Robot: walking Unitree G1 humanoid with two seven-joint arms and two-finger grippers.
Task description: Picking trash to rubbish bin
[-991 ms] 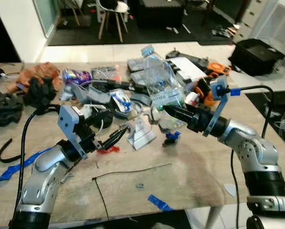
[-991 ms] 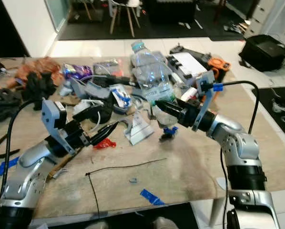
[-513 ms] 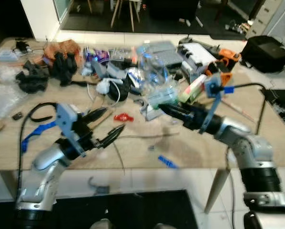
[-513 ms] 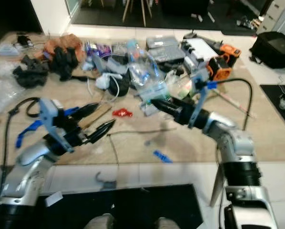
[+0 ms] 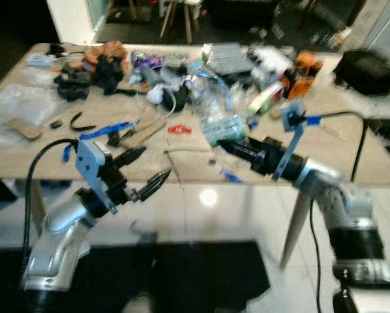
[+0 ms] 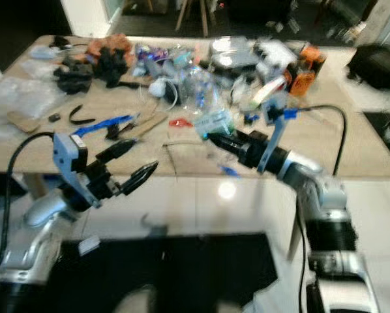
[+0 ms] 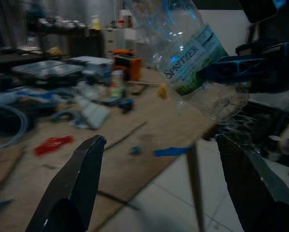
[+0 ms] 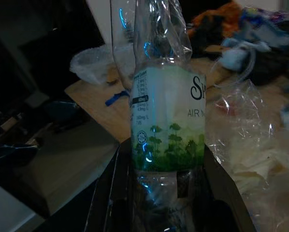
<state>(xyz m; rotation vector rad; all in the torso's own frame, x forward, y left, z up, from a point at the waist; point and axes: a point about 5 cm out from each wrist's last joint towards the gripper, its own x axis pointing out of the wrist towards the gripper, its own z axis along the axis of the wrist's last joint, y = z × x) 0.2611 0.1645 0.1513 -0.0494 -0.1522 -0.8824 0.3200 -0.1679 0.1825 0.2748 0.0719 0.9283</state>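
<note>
A crumpled clear plastic bottle (image 5: 214, 107) with a green and white label (image 8: 168, 125) sticks up, tilted, from my right gripper (image 5: 231, 145), which is shut on its lower end. The bottle hangs over the front edge of the wooden table (image 5: 188, 171). My left gripper (image 5: 147, 167) is open with nothing between its fingers, held out over the floor just in front of the table. The left wrist view looks between its two black fingers (image 7: 86, 169) at the bottle (image 7: 193, 53) and the right gripper (image 7: 246, 67).
The table top is strewn with clutter: black gloves (image 5: 74, 83), a clear plastic bag (image 5: 15, 107), blue tape (image 5: 104, 132), a red scrap (image 5: 179, 129), an orange tool (image 5: 299, 68). Below are white floor tiles (image 5: 214, 208), a black mat (image 5: 182, 274) and a table leg (image 5: 294, 225).
The whole view has pulled back from the table, which now lies farther away. Both grippers have come off the table top to its front edge. The bottle stays in the right gripper.
</note>
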